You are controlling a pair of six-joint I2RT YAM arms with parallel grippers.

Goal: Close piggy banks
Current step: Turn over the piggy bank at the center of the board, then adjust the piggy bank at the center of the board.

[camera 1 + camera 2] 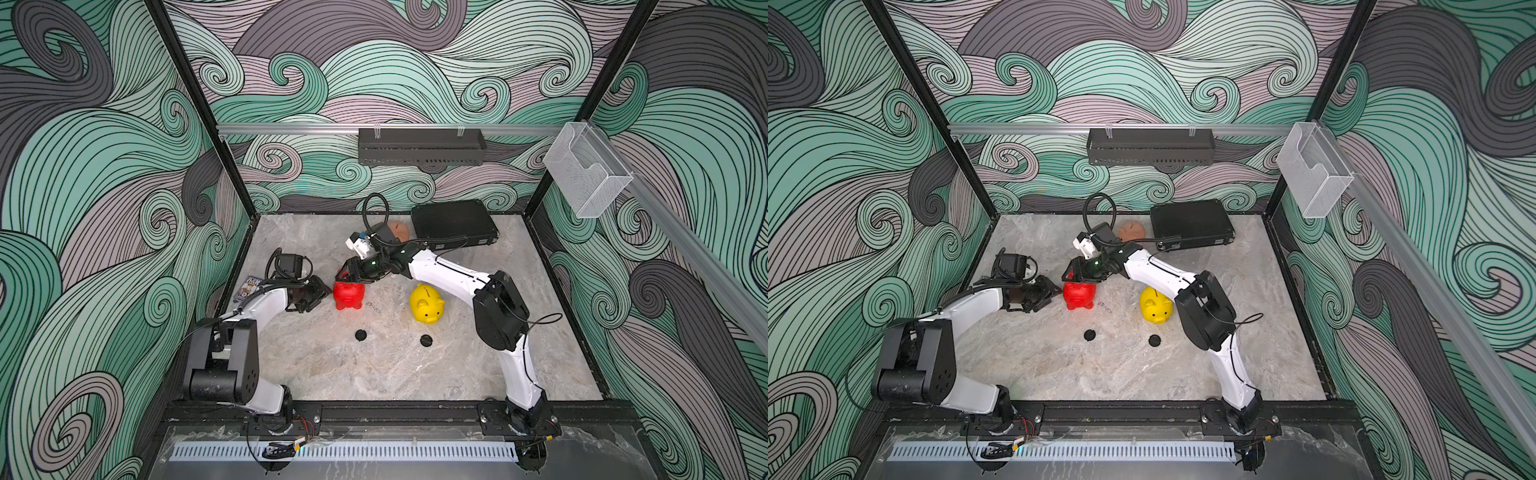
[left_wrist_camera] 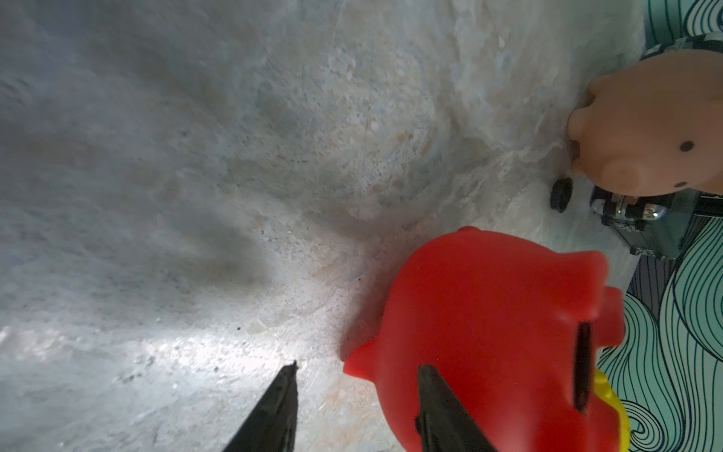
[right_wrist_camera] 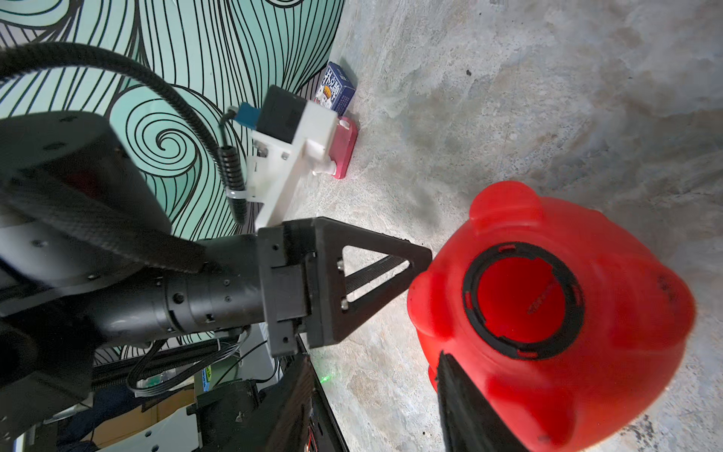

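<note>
Pig: red piggy bank (image 1: pixel 350 294), glossy, hollow, light, slippery.
Hold: none, right gripper (image 3: pixel 442 395) half open above it, belly hole exposed.
Neighbour: left gripper (image 1: pixel 320 293) at nine o'clock, spread, empty.

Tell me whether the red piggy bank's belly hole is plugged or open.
Open. In the right wrist view the red piggy bank shows a black-ringed belly hole with bare red interior; no plug sits in it.

The red pig (image 1: pixel 349 294) lies tipped near the table's middle, glossy, its round belly hole (image 3: pixel 522 299) open with a black ring around the rim; its back slot (image 2: pixel 583 366) shows in the left wrist view. The yellow pig (image 1: pixel 426 304) stands upright to its right, slot on top. The peach pig (image 1: pixel 1131 230) sits at the back, just beside a black case, partly hidden.
</note>
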